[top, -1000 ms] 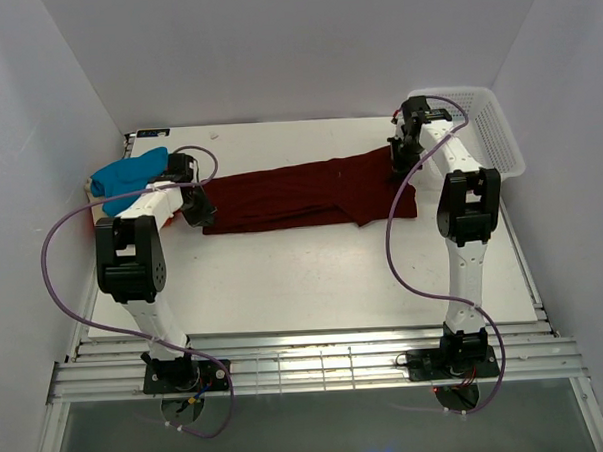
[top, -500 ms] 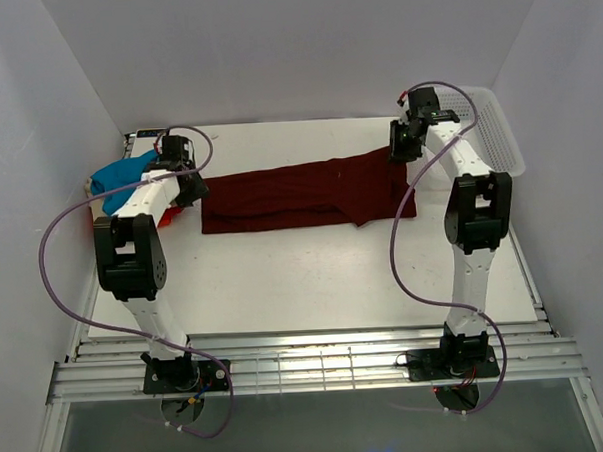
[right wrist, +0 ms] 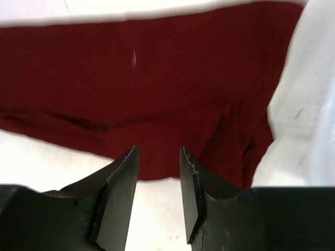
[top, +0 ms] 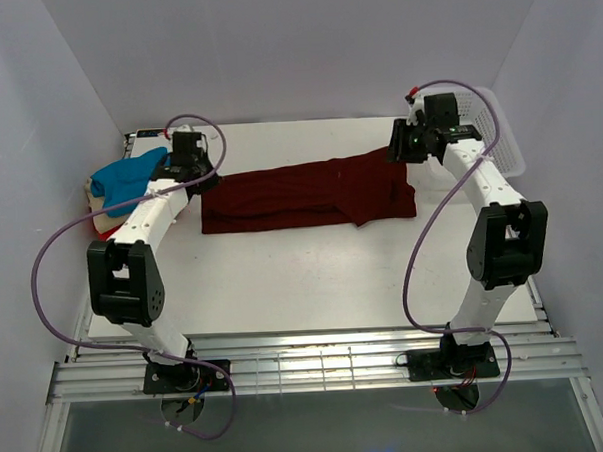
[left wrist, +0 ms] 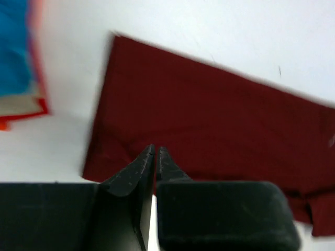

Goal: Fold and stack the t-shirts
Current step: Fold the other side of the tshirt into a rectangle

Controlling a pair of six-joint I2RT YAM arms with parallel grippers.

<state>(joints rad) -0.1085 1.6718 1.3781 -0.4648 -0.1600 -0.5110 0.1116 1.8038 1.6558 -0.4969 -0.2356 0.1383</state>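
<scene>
The dark maroon t-shirt (top: 305, 194) lies flat on the table as a long folded strip running left to right. It also shows in the left wrist view (left wrist: 209, 115) and the right wrist view (right wrist: 146, 78). My left gripper (top: 197, 177) is shut and empty, held above the strip's left end (left wrist: 155, 150). My right gripper (top: 399, 152) is open and empty above the strip's right end (right wrist: 158, 150). A bright blue folded shirt (top: 127, 176) lies on beige (left wrist: 20, 104) and red-orange (left wrist: 43, 107) ones at the far left.
A white mesh basket (top: 497, 127) stands at the far right corner, just behind my right arm. The white table (top: 314, 275) reaches to the metal rails at the near edge. Purple cables loop off both arms.
My left gripper has lifted off the shirt's left end and moved toward the far side. My right arm's elbow has swung out to the right. The shirt has stayed flat.
</scene>
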